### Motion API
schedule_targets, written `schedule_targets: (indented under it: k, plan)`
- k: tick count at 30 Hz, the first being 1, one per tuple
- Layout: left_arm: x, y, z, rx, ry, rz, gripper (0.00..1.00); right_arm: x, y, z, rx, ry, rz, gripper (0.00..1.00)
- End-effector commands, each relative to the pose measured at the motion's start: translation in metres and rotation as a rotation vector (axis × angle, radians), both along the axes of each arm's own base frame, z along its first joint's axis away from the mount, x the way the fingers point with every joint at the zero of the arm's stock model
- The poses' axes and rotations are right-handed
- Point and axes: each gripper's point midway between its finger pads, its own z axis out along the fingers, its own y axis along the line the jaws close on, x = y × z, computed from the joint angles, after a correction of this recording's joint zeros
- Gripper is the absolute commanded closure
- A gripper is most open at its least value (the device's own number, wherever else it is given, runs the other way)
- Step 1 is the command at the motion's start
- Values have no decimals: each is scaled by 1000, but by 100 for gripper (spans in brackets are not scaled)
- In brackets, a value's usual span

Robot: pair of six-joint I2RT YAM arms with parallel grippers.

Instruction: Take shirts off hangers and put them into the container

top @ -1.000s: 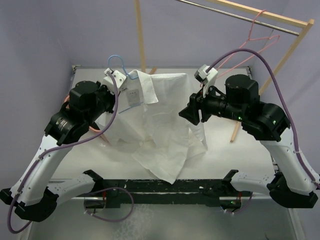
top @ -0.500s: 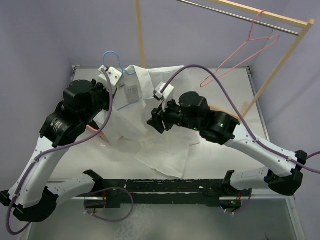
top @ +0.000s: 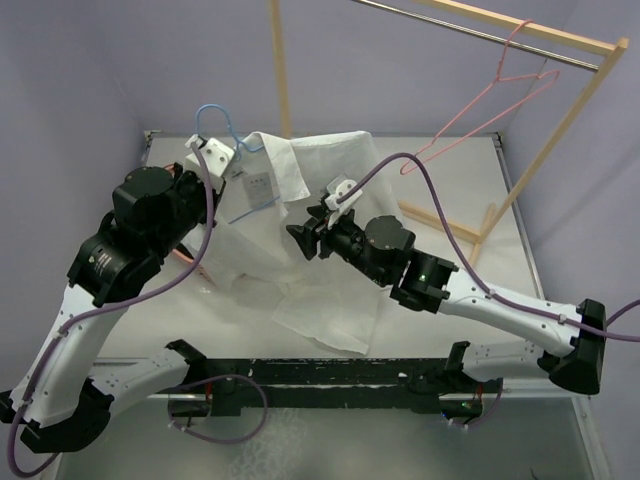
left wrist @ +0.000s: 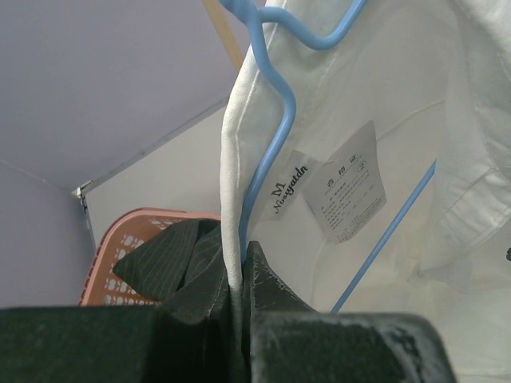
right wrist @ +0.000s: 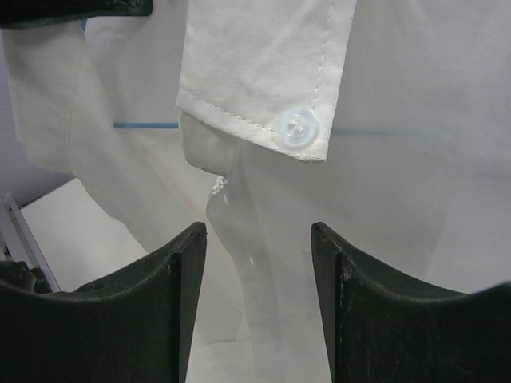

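The white shirt (top: 320, 190) hangs on the blue hanger (top: 215, 115) and drapes down onto the table. My left gripper (top: 225, 160) holds it up. In the left wrist view the left gripper (left wrist: 238, 255) is shut on the white shirt's edge (left wrist: 231, 199), with the blue hanger wire (left wrist: 267, 159) right beside the cloth. My right gripper (top: 300, 238) is open in front of the shirt. In the right wrist view the right gripper (right wrist: 257, 239) has only thin white cloth between its fingers, below a buttoned flap (right wrist: 263, 72). The black pinstriped shirt (left wrist: 168, 255) lies in the pink container (left wrist: 120, 239).
A pink hanger (top: 480, 110) hangs bare on the metal rail (top: 470, 25) of the wooden rack (top: 560, 110) at the back right. A rack leg (top: 280, 70) stands behind the shirt. The container's rim (top: 190, 262) peeks out under my left arm.
My right arm has swung left from the rack side to the front of the white shirt, gripper still open. My left gripper has shifted a little left with the hanger and shirt.
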Motion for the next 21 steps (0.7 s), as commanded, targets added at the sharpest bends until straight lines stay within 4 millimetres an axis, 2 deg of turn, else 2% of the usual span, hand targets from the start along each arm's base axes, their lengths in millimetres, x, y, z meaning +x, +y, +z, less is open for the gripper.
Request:
schedule_targets:
  k: [1, 9, 16, 19, 20, 21]
  plan:
    - [-2, 0, 35, -102, -91, 8, 100, 0, -1, 51, 211, -122, -57, 42]
    - [-2, -2, 34, -111, -89, 3, 100, -13, 17, 46, 209, -171, -121, 40]
    - [-8, -3, 36, -129, -90, -16, 100, 15, 13, 37, 213, -137, -363, 42]
    - [-12, -1, 36, -133, -95, -19, 100, 22, 16, 29, 206, -154, -424, 48]
    - [-13, 0, 37, -135, -97, -20, 100, 24, 15, 28, 210, -162, -446, 54]
    - [-15, 1, 37, -136, -99, -21, 100, 28, 12, 32, 228, -175, -480, 64]
